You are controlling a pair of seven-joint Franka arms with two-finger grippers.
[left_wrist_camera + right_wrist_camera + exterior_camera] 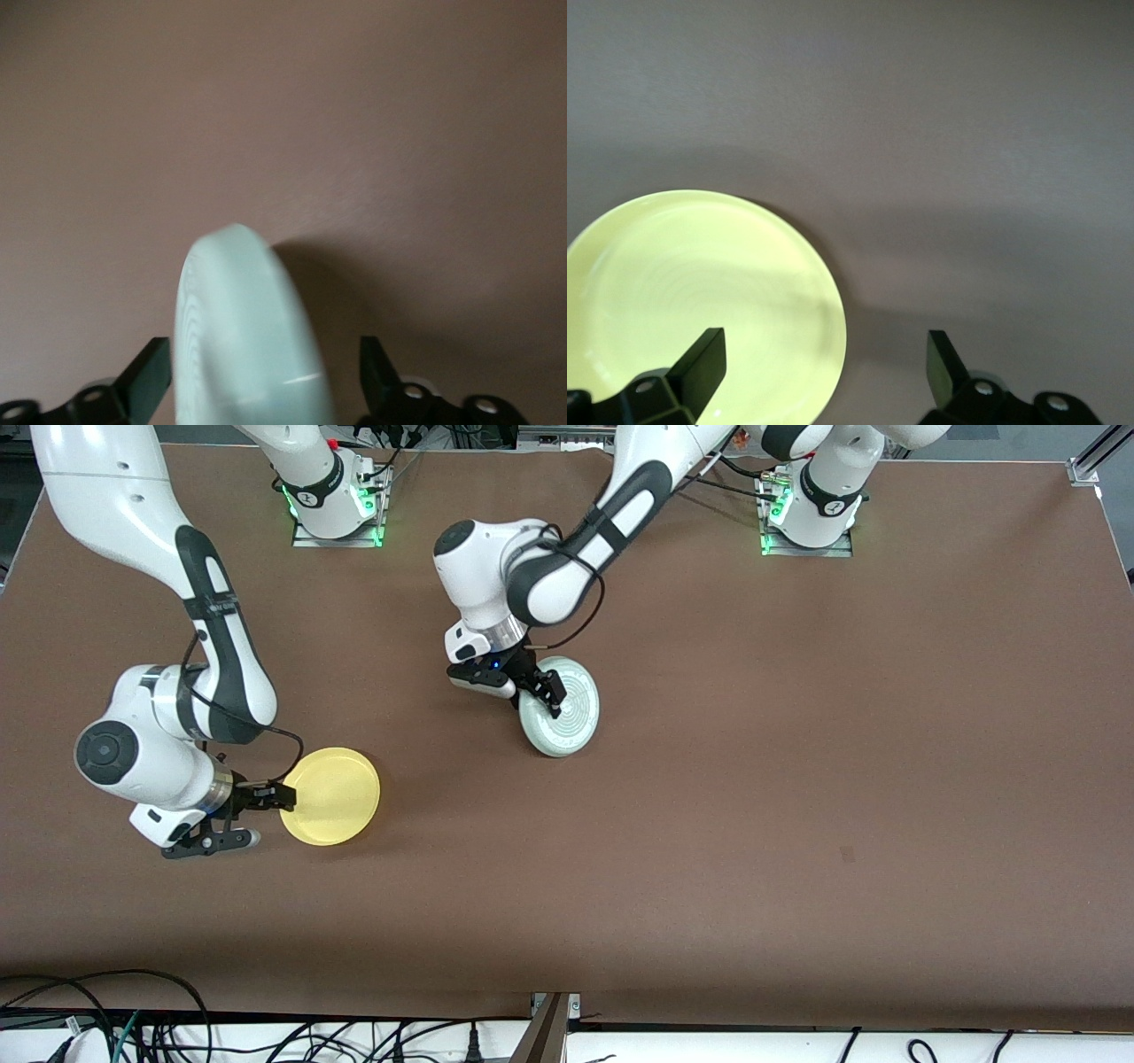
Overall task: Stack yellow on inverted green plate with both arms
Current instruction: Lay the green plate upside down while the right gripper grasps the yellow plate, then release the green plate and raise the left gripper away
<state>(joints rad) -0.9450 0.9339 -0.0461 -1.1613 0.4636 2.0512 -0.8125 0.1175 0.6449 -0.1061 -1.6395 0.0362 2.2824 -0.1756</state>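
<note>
Your table (797,779) carries both plates. The left arm (567,558) reaches to the table's middle, where its gripper (540,691) has the green plate (567,713) between its fingers, tilted up on edge. The right arm (213,655) hangs toward its own end. There you see its gripper (266,815) spread wide, one finger (700,367) over the yellow plate's (332,795) rim, holding nothing. That plate lies flat, nearer the camera than the green.

Your three cameras: one high, two close.
The front view faces the bases; each wrist view looks down past its own fingers onto the table (797,797).
</note>
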